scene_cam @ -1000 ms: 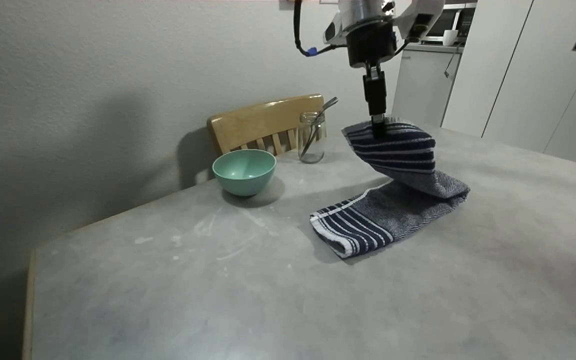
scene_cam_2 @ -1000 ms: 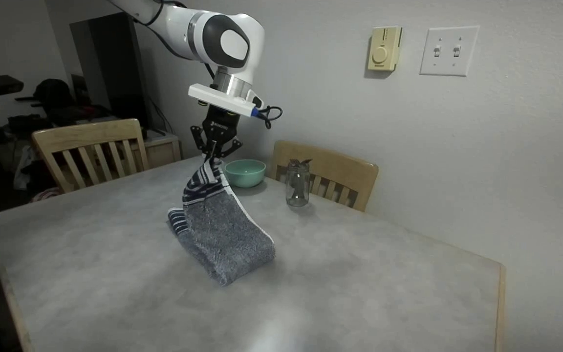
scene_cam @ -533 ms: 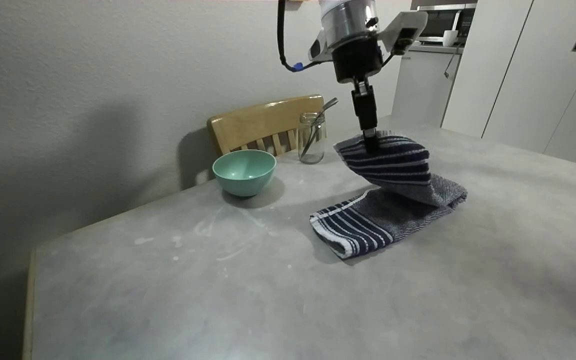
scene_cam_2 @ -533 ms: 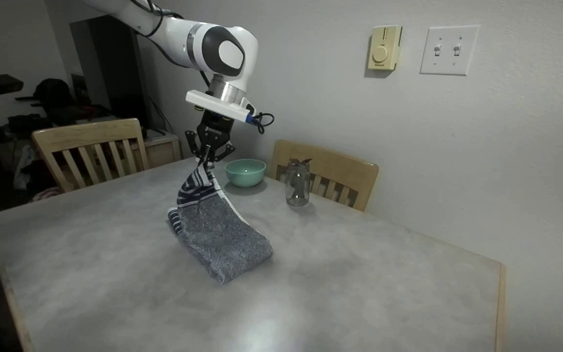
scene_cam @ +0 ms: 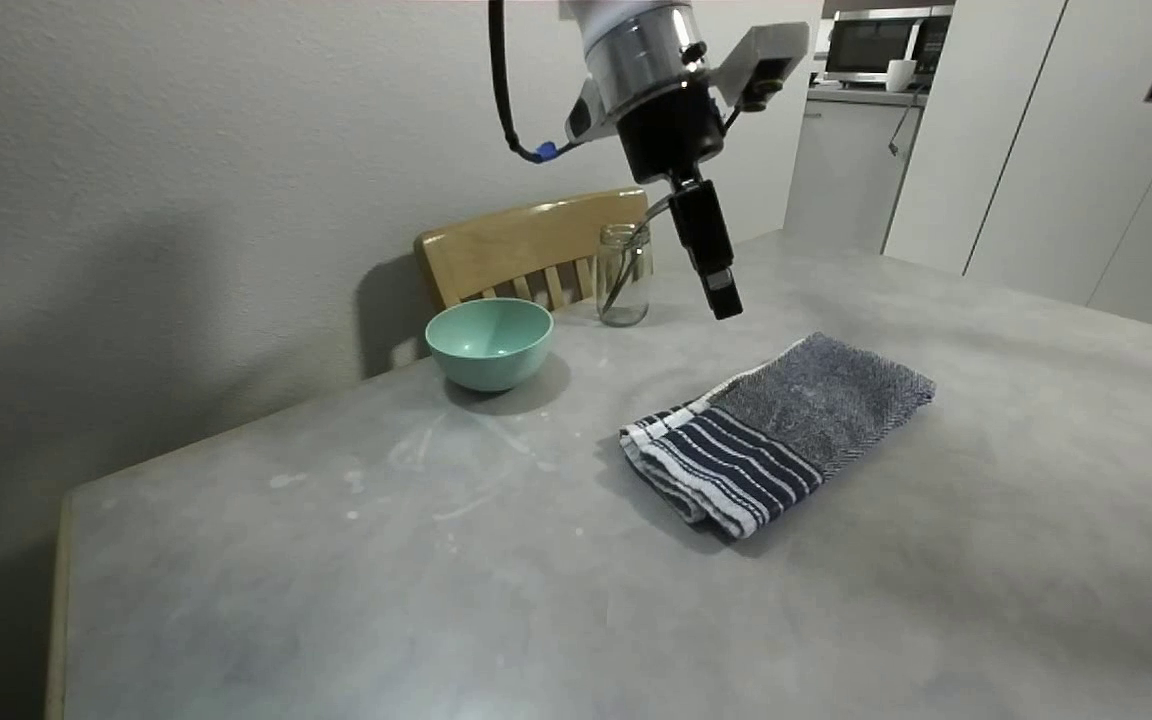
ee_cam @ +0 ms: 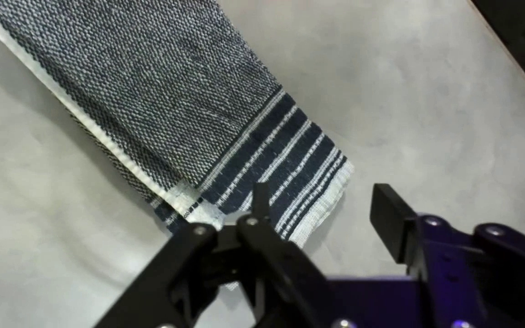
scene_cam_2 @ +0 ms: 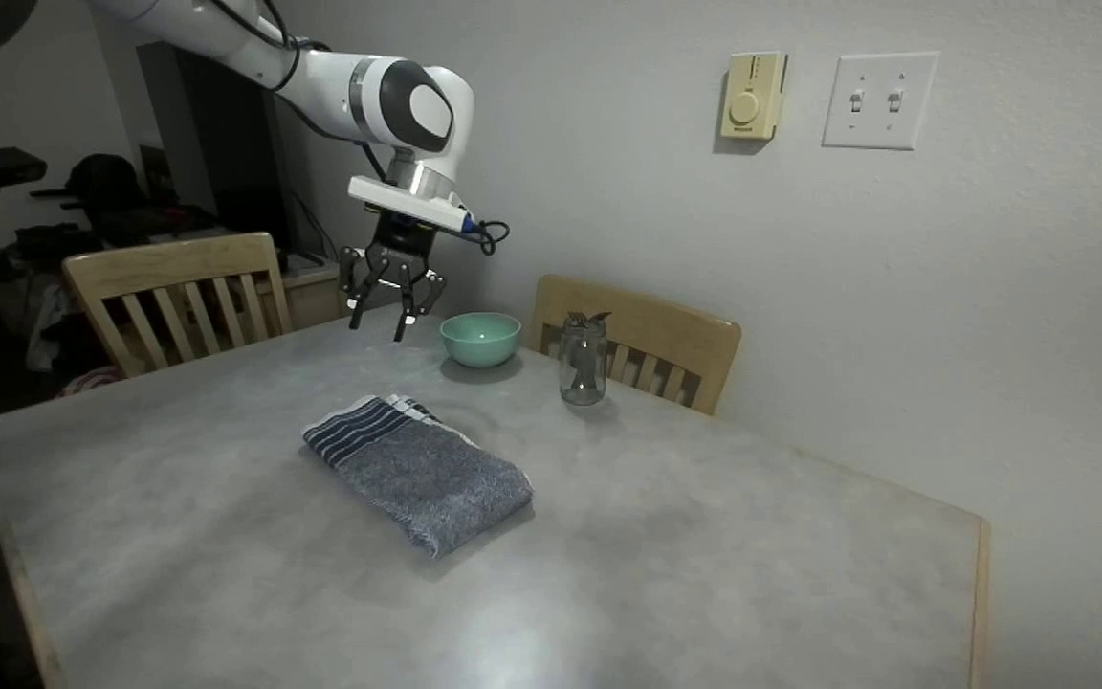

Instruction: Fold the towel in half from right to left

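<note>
While the towel (scene_cam_2: pixel 425 475) lies folded on the table (scene_cam_2: pixel 723 565), the end effector (scene_cam_2: pixel 378 326) hangs spread nearby

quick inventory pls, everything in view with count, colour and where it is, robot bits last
table: one, grey, in all three views
towel: one, blue-grey with navy-and-white stripes, folded over on the table
bowl: one, teal, on the table
jar: one, clear glass, on the table near the bowl
utensils: count unclear, grey, in the jar
chairs: two, light wood, at the table's edges
wall: pale grey, behind the table
dial box: one, cream, on the wall
switch plate: one, white, beside the dial box
microwave: one, silver and black, background
cup: one, white, in front of the microwave
tall doors: at least two, white, background
dark clutter: too dim to count, mostly black, background
arm: one, mostly white, above the table
gripper: one, black, open above the table
</note>
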Action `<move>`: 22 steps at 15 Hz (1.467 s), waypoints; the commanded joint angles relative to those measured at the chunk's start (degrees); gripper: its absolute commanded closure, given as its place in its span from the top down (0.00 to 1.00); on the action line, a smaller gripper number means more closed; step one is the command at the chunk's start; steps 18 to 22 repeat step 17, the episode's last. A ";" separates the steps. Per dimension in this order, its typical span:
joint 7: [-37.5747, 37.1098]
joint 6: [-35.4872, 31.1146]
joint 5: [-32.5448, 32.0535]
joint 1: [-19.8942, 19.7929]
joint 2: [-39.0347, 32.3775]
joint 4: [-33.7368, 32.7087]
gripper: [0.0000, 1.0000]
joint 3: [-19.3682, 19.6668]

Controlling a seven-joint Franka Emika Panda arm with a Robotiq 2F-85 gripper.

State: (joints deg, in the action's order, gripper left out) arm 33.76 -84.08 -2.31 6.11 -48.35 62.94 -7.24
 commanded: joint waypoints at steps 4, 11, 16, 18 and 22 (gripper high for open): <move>1.07 6.32 -4.02 1.01 -2.76 -6.78 1.00 0.14; 0.15 6.69 -13.48 1.36 5.31 -1.22 1.00 3.21; 0.12 7.69 -12.80 0.84 5.59 -3.73 1.00 3.16; 0.12 7.79 -12.80 0.73 6.28 -3.27 1.00 3.16; 0.12 7.79 -12.80 0.73 6.28 -3.27 1.00 3.16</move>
